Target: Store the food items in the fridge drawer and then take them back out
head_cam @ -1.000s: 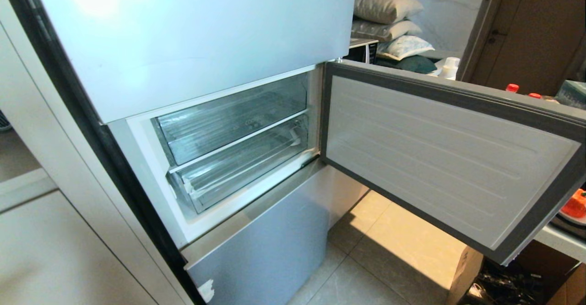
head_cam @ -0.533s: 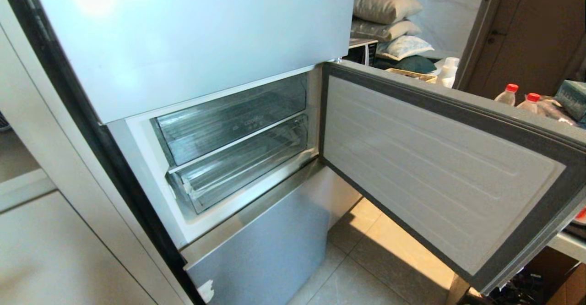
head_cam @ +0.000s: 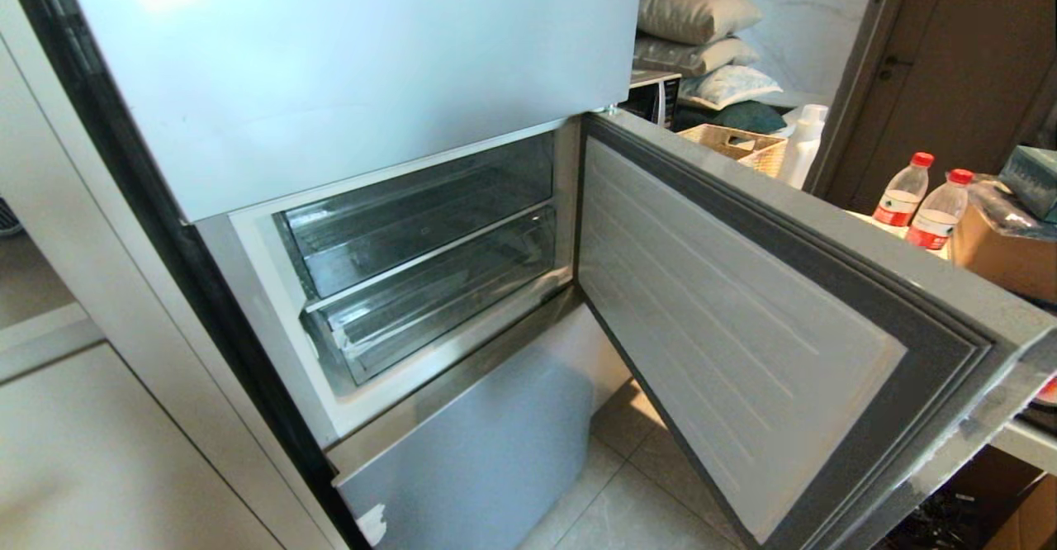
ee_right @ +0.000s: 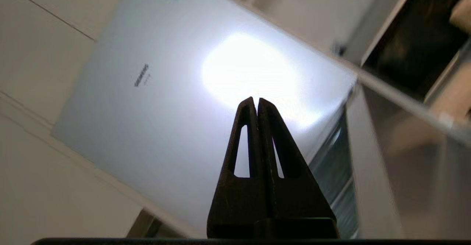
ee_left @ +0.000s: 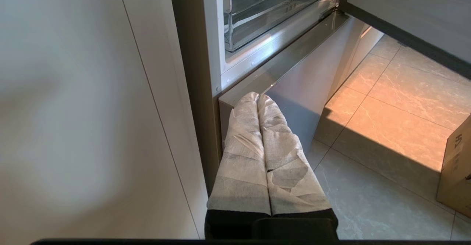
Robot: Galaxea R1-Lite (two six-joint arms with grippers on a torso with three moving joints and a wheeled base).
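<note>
The fridge drawer (head_cam: 438, 302) is the lower clear bin in the open middle compartment, pushed in, with a whitish patch on its left front corner. It looks empty, and it also shows in the left wrist view (ee_left: 272, 13). Of the food items, only an orange-red sliver (head_cam: 1050, 391) shows at the right edge, behind the door's corner. My left gripper (ee_left: 257, 97), its fingers wrapped in pale tape, is shut and empty, low beside the fridge's bottom door. My right gripper (ee_right: 256, 99) is shut on nothing and points up at the fridge's upper door. Neither arm shows in the head view.
The compartment door (head_cam: 727, 319) stands open and reaches out to the right and towards me. A shorter clear bin (head_cam: 413, 211) sits above the drawer. Behind the door are a wicker basket (head_cam: 735, 145), two bottles (head_cam: 904, 191) and pillows (head_cam: 694, 9). A cardboard box (ee_left: 456, 171) stands on the floor.
The open door's free edge has swung towards me, uncovering the basket and bottles behind it and hiding most of the orange-red food item.
</note>
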